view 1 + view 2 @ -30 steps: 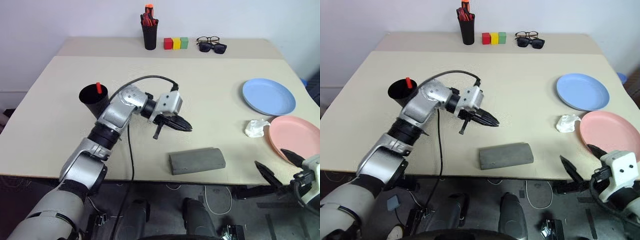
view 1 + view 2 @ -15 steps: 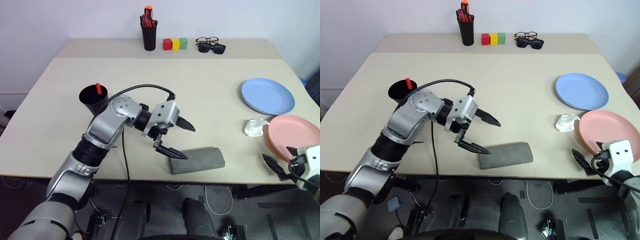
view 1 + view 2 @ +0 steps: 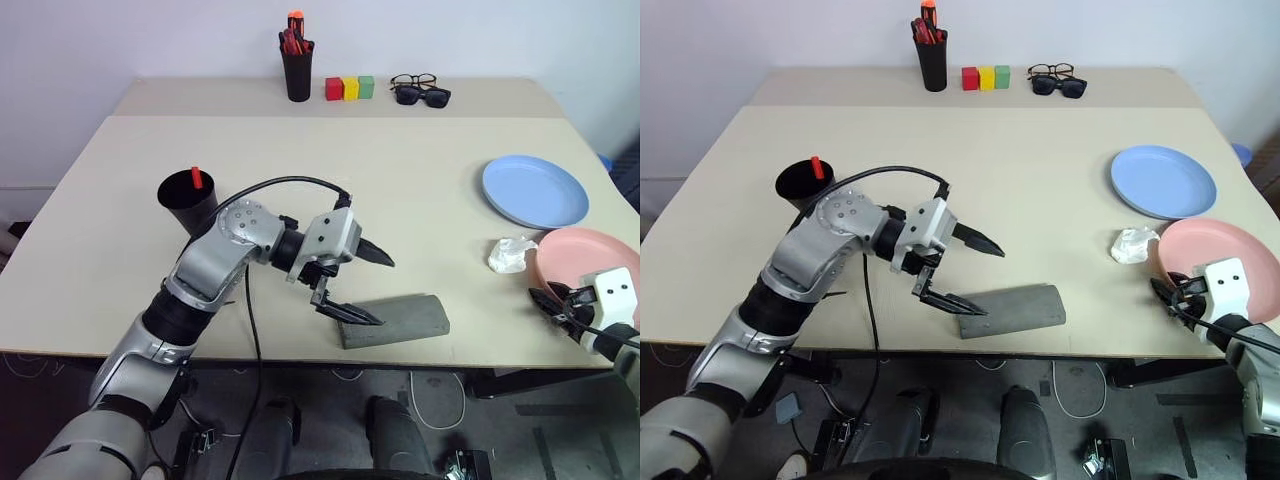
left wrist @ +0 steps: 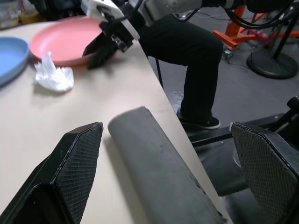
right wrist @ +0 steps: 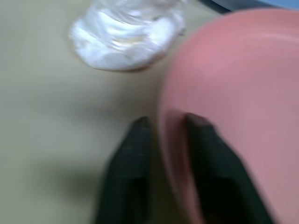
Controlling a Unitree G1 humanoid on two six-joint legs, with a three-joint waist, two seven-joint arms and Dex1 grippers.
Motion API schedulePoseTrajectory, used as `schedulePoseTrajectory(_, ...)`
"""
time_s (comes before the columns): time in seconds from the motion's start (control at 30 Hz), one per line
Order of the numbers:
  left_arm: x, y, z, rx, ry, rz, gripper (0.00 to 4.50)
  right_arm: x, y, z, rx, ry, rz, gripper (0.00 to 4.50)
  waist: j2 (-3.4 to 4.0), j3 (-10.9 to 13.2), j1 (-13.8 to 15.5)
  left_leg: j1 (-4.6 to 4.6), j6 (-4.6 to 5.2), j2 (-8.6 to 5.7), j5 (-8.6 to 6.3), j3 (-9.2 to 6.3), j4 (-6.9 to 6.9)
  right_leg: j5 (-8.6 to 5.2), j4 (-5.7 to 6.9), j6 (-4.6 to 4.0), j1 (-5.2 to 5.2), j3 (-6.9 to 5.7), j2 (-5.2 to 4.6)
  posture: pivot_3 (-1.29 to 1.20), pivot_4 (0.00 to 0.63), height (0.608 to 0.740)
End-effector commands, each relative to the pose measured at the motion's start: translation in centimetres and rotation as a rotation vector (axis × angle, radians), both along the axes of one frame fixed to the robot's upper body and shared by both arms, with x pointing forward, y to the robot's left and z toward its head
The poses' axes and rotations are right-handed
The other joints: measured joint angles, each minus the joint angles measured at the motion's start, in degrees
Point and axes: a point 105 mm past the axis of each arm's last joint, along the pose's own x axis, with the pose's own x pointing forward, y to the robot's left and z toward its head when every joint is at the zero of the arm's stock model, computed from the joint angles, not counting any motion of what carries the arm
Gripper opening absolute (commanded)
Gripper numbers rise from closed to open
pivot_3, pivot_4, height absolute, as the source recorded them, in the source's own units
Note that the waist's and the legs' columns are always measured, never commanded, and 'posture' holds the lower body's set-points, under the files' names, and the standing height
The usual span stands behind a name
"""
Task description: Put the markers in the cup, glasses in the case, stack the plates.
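Plate stacking looks like the step in hand. Taking the grey case [image 3: 392, 320] at the near edge of the worktop [image 3: 300, 180] as landmark: to its right, the right pincer [image 5: 166, 140] is still closing on the near rim of the pink plate [image 3: 580, 262], one finger above the rim and one under it. The next move, I judge, calls for lifting that plate without letting it slip, then carrying it over the light blue plate [image 3: 535, 190], which lies beyond the pink one, right of and farther back than the case.

Just left of the case, the left pincer [image 3: 362, 287] hangs with fingers spread wide, holding nothing, its lower finger near the case's left end. Farther left and back stands the black cup [image 3: 187, 200] with a red marker [image 3: 197, 177] poking out.
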Motion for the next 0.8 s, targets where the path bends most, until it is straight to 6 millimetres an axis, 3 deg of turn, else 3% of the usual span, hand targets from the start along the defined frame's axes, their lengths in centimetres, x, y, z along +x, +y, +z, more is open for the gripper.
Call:
schedulePoseTrajectory(0.03,-1.0,0.1,1.2,-0.038,-0.031,-0.021,4.50,0.0,-0.3,0.3,-0.012,0.001,-0.014,0.09,-0.03,0.00,-0.11,0.01,0.00,0.00,0.00,-0.01,0.01,-0.02,0.00,-0.01,0.03,-0.01,0.00,0.00,0.150,0.739)
schedulePoseTrajectory(0.13,-1.3,0.2,1.4,-0.042,-0.031,-0.019,4.50,0.2,-0.6,0.9,-0.058,-0.018,-0.024,0.09,0.01,-0.01,-0.44,0.01,-0.01,0.00,0.00,-0.01,0.02,-0.10,0.02,-0.12,0.03,0.00,-0.01,0.00,0.150,0.739)
schedulePoseTrajectory(0.27,-1.4,0.3,1.7,-0.047,-0.028,-0.007,4.50,1.2,-0.8,3.4,-0.168,-0.101,-0.020,0.09,0.01,-0.01,-0.64,0.00,-0.01,-0.02,0.00,-0.01,0.01,-0.08,0.00,-0.13,0.03,0.00,-0.01,0.00,0.150,0.739)
schedulePoseTrajectory(0.4,-0.9,-0.4,1.8,-0.049,-0.026,0.011,4.50,3.9,-0.5,7.3,-0.318,-0.231,0.026,0.09,0.06,0.01,-1.24,0.01,-0.01,-0.02,0.01,0.07,0.02,-0.10,-0.01,-0.10,0.00,0.05,-0.02,0.00,0.150,0.739)
schedulePoseTrajectory(0.5,-0.7,-0.4,1.8,-0.051,-0.032,0.028,4.50,5.9,0.1,8.9,-0.363,-0.287,0.074,0.09,0.07,0.02,-1.26,0.08,-0.01,0.02,0.01,0.10,0.00,-0.12,0.04,-0.06,-0.01,0.06,0.01,0.00,0.150,0.739)
schedulePoseTrajectory(0.8,-0.5,0.5,1.8,-0.062,-0.040,0.120,4.50,12.3,0.7,10.1,-0.485,-0.272,0.148,0.09,0.11,0.09,-1.24,-0.04,-0.02,-0.03,0.02,0.11,-0.15,0.03,-0.08,0.02,-0.13,0.11,-0.01,0.00,0.150,0.739)
